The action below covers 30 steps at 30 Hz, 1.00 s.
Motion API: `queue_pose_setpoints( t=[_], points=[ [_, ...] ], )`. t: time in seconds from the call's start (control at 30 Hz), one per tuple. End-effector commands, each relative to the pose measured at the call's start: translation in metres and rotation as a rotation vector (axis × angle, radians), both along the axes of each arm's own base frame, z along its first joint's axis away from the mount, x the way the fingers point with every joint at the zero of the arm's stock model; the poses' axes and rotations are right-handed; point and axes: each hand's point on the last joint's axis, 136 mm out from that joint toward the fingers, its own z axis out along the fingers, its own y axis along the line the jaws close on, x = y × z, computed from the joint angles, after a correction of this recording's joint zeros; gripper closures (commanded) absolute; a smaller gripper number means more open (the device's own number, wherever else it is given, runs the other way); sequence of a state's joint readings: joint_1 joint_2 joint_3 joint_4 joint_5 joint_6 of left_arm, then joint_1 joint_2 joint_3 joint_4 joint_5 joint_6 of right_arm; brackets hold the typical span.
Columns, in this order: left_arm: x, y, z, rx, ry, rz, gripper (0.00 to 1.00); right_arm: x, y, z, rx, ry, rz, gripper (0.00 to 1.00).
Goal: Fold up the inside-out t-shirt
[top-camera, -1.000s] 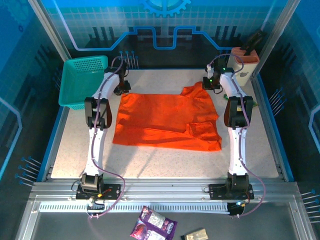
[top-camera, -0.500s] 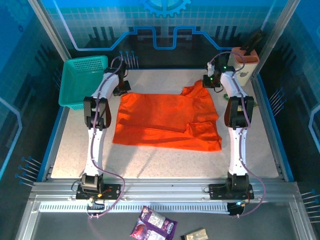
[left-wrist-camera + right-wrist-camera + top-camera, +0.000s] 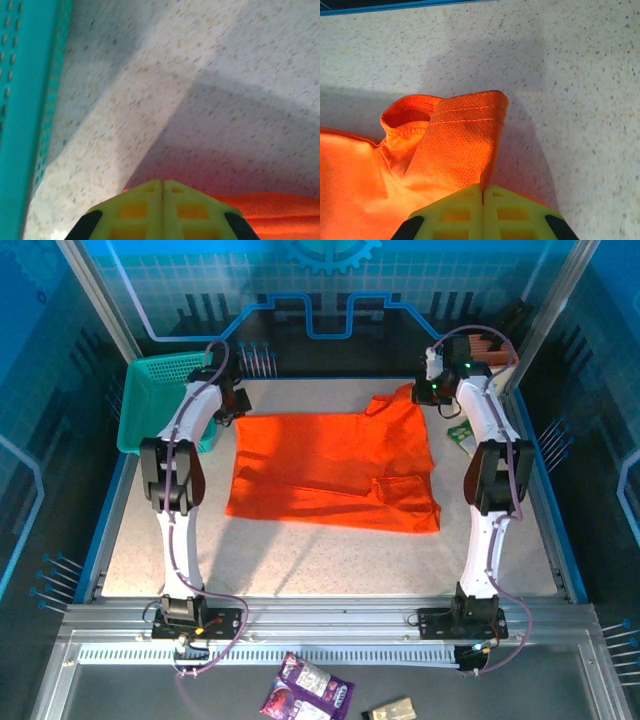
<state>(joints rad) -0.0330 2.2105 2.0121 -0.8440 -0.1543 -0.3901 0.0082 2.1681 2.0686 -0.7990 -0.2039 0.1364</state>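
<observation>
Left gripper (image 3: 162,184) and right gripper (image 3: 483,187) are clamping the t-shirt's (image 3: 330,465) far corners, likely stretching it flat for folding.

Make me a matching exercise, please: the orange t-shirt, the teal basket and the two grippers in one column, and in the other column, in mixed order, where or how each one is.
Things:
1. orange t-shirt
2. teal plastic basket
3. left gripper
4. right gripper

Places and states:
A. shut on the cloth at the shirt's far right corner
B. stands at the far left edge of the table
C. spread out over the middle of the table
D. shut on the shirt's far left corner, near the basket

Pairs: 1-C, 2-B, 3-D, 4-A.
</observation>
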Motion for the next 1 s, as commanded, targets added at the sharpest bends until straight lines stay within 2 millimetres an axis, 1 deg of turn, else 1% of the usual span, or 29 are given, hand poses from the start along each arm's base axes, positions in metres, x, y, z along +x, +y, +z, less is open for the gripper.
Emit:
queue_pose_setpoints(
  t=[0.0,0.17,0.3,0.37,0.5,0.6,0.7,0.77,0.87,0.97],
  points=[
    [-0.010,0.012,0.019,-0.044,-0.066,0.046,1.00,-0.028,0.011,0.019,0.044,0.009,-0.003,1.00],
    [-0.039,0.012,0.015,-0.086,-0.065,0.063,1.00,-0.068,0.015,0.014,0.059,0.068,-0.039,1.00],
    [-0.065,0.010,0.007,-0.131,-0.067,0.080,1.00,-0.102,0.019,0.004,0.082,0.112,-0.062,1.00],
    [-0.077,0.008,0.004,-0.146,-0.069,0.083,1.00,-0.118,0.019,-0.004,0.084,0.133,-0.077,1.00],
    [-0.096,0.004,-0.010,-0.168,-0.038,0.088,1.00,-0.148,0.022,-0.027,0.093,0.183,-0.094,1.00],
    [-0.109,0.004,-0.016,-0.179,-0.030,0.098,1.00,-0.169,0.021,-0.038,0.089,0.211,-0.111,1.00],
    [-0.122,0.004,-0.019,-0.177,-0.025,0.110,1.00,-0.186,0.017,-0.046,0.073,0.220,-0.129,1.00],
    [-0.128,0.005,-0.019,-0.179,-0.027,0.112,1.00,-0.193,0.013,-0.048,0.063,0.219,-0.144,1.00],
    [-0.132,0.004,-0.013,-0.185,-0.039,0.115,1.00,-0.197,0.010,-0.046,0.064,0.206,-0.158,1.00],
    [-0.131,0.006,-0.004,-0.179,-0.052,0.118,1.00,-0.197,0.007,-0.040,0.063,0.190,-0.168,1.00]
  ],
)
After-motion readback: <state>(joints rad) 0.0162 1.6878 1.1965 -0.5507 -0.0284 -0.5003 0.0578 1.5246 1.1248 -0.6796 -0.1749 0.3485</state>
